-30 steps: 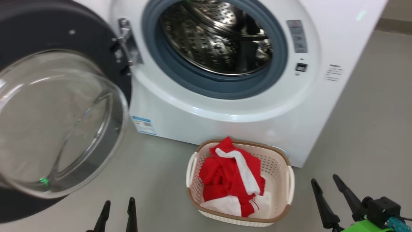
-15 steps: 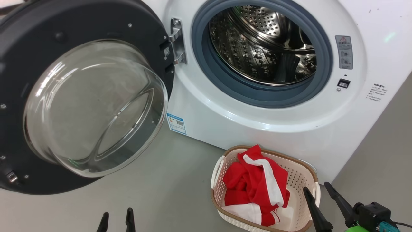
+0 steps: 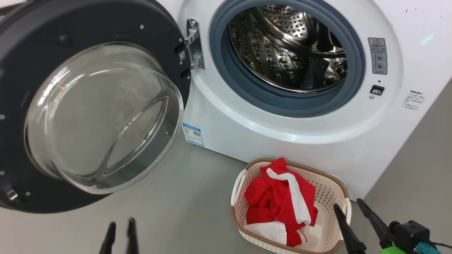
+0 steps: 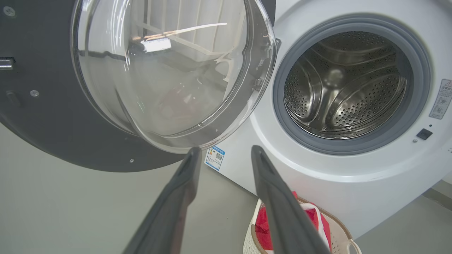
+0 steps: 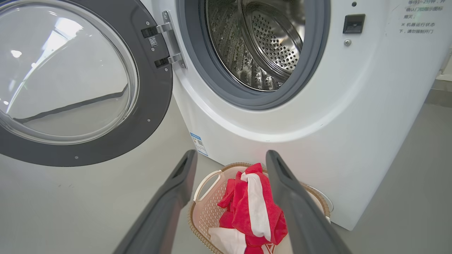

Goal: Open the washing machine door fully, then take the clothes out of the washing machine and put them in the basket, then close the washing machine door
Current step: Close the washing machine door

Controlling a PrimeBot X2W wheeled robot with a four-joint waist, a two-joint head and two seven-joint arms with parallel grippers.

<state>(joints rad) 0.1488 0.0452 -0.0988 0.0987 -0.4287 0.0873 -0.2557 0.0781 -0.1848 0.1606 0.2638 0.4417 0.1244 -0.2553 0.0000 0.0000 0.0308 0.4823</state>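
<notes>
Cam: head view swings over the last sec, so the whole pic shifts; that's the cam, not the things. Steady for the last half sec.
Door: the washing machine door (image 3: 102,116) stands wide open, up & left of the L jaws and apart from them. Same pose as half a sec ago.
L arm: left gripper (image 3: 122,222) has slid a bit left & up in head view. Jaws spread, a touch narrower than before, holding nothing.
Machine: the washing machine (image 3: 282,141) sits ahead of both sets of jaws. The drum (image 3: 289,46) shows bare steel, no red fabric in the part seen.
Load: the clothes (image 3: 279,197) lie heaped in the basket (image 3: 328,197) on the floor (image 3: 197,197), well right of the L jaws, ahead & just left of the R jaws.
R arm: right gripper (image 3: 347,204) unmoved over the last half sec. Jaws spread wide, empty. One tip is near the basket's right rim; contact can't be told.
Meaning: open & unload steps look done, only the door closing is left. The L arm's small shift prob. starts a reach for the door.
Next: push on the black rim, not the glass bowl, and swing it right till the latch catches.
</notes>
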